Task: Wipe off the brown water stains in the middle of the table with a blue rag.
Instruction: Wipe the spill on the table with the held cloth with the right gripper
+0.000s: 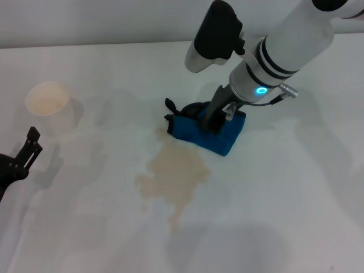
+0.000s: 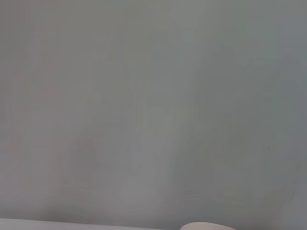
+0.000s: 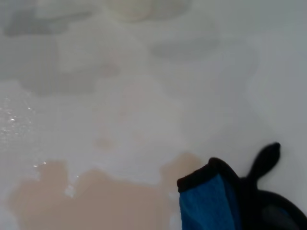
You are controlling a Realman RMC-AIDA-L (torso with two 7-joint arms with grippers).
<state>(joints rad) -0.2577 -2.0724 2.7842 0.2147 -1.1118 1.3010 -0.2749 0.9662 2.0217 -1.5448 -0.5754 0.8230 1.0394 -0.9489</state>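
Note:
The blue rag (image 1: 215,135), with black edging and a loop tab, lies on the white table (image 1: 296,216) at the far edge of the brown water stains (image 1: 173,173). My right gripper (image 1: 211,118) comes down from the upper right and is shut on the rag's top. The stain is a pale tan ragged puddle with a thin tail toward the near side. The right wrist view shows the rag's corner (image 3: 208,206) touching the puddle (image 3: 96,201). My left gripper (image 1: 31,149) is parked at the lower left, open and empty.
A white paper cup (image 1: 50,105) with a tan inside stands at the far left, beyond my left gripper. Its rim shows in the left wrist view (image 2: 206,226) and blurred in the right wrist view (image 3: 144,7).

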